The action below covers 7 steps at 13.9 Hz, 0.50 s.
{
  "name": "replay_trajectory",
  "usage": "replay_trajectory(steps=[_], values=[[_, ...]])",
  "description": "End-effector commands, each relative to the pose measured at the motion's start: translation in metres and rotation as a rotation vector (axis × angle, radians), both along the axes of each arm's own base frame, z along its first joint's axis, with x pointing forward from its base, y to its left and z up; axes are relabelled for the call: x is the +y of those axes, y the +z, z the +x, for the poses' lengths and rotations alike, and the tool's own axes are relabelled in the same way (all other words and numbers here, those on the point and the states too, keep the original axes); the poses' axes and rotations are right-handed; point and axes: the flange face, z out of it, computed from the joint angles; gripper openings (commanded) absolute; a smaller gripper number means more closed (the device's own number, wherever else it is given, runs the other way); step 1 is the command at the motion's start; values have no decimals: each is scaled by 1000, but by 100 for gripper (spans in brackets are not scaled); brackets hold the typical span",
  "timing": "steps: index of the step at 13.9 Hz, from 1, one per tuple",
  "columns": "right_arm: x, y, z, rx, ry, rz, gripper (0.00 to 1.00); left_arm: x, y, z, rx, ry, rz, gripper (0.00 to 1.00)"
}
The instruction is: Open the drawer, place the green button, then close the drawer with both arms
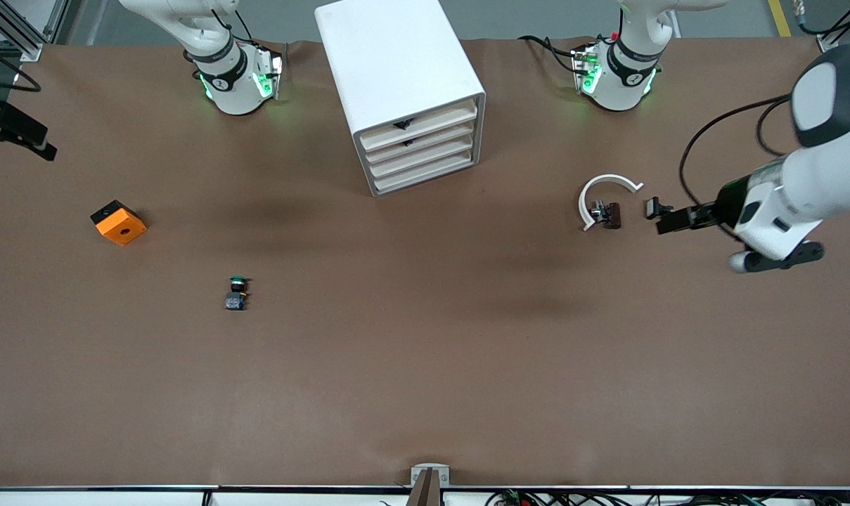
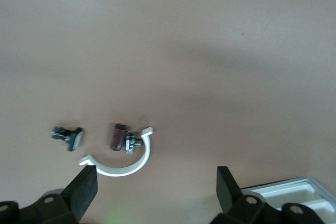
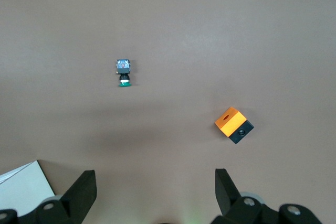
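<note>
The white four-drawer cabinet [image 1: 396, 77] stands between the two arms' bases. Its third drawer [image 1: 425, 157] is shut, like the others. The button [image 1: 237, 292], a green cap on a dark body, lies on its side on the brown table, toward the right arm's end and nearer the front camera than the cabinet. It also shows in the right wrist view [image 3: 123, 72]. My right gripper [image 3: 156, 183] is open and empty, held high at the table's edge. My left gripper [image 2: 156, 182] is open and empty, high over the table near a white clamp.
An orange and black box [image 1: 119, 222] lies toward the right arm's end. A white C-shaped clamp [image 1: 604, 193], a brown part [image 1: 611, 215] and a small dark part [image 1: 653, 207] lie toward the left arm's end. My left arm hangs at that end.
</note>
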Motion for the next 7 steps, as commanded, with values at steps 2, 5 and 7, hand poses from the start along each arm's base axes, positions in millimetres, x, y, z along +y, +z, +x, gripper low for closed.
replay_trajectory(steps=[2,5,7], values=[[-3,-20,15,46,0,1,100,-44,-38,15,63,162,0,100],[1,-39,29,82,9,3,100,-80,-52,21,142,308,-39,100],[-1,-49,34,97,6,4,100,-106,-67,18,225,443,-37,100]])
